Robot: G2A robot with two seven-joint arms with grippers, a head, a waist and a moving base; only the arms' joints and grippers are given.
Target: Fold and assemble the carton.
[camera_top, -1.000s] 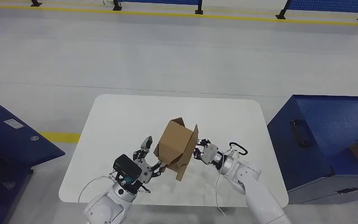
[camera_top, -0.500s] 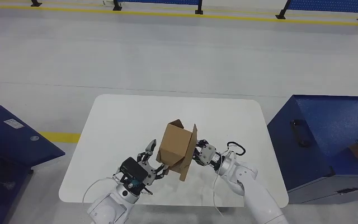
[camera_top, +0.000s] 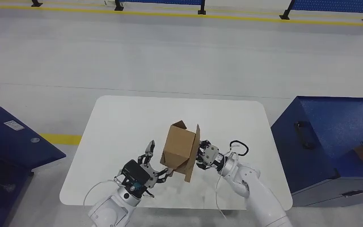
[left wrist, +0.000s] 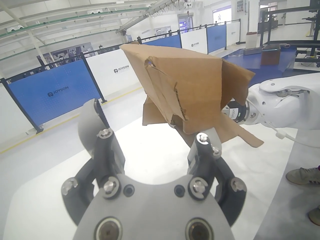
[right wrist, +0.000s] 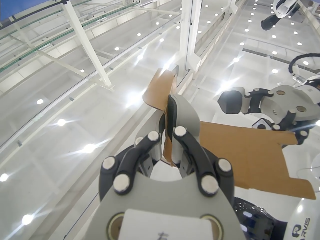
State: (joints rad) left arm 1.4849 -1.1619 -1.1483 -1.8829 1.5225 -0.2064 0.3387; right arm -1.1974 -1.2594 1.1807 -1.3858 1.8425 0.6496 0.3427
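Right wrist view: right tool (right wrist: pixel 168 116) clamped on carton (right wrist: pixel 237 151) flap; left tool (left wrist: pixel 147 128) spread wide.

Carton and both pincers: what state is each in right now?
Carton: raised over the table, partly folded, flaps loose.
Right pincer: shut on a carton flap.
Left pincer: open, at the carton's lower corner, gripping nothing.
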